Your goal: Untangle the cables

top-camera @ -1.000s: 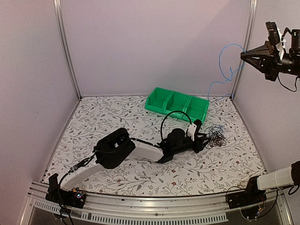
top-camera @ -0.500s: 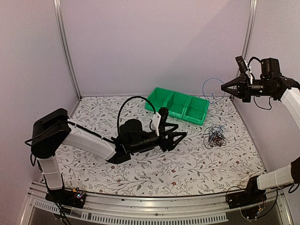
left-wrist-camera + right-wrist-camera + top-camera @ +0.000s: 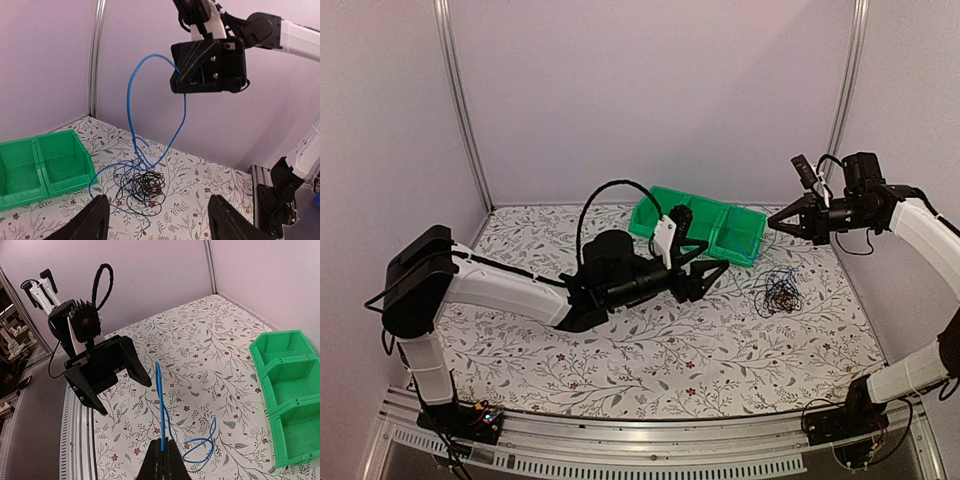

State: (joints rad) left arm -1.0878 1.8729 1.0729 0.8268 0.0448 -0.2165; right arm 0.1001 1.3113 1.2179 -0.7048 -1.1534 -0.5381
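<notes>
Clearly the cables sit in two parts. A dark tangle [image 3: 778, 292] of thin black and brown loops lies on the floral table [image 3: 620, 360], right of centre in the top view and just below the right end of the green bin [image 3: 740, 250]. Separate from this dark tangle [image 3: 142, 187], a blue cable [image 3: 184, 115] hangs in long open curves from the upper middle of the left wrist view, where it meets the tip of the right gripper [image 3: 176, 82].

The right gripper [image 3: 775, 225] hangs in the air at the right of the top view, above the bin's right end. In its own view the right gripper [image 3: 161, 455] has its fingers pinched together on the blue cable [image 3: 160, 405], which runs straight up from them before looping off to the right.

The left gripper [image 3: 718, 278] is at the centre of the top view, in front of the bin and left of the tangle, apart from it. Its fingers [image 3: 97, 220] are spread wide with nothing between them.
</notes>
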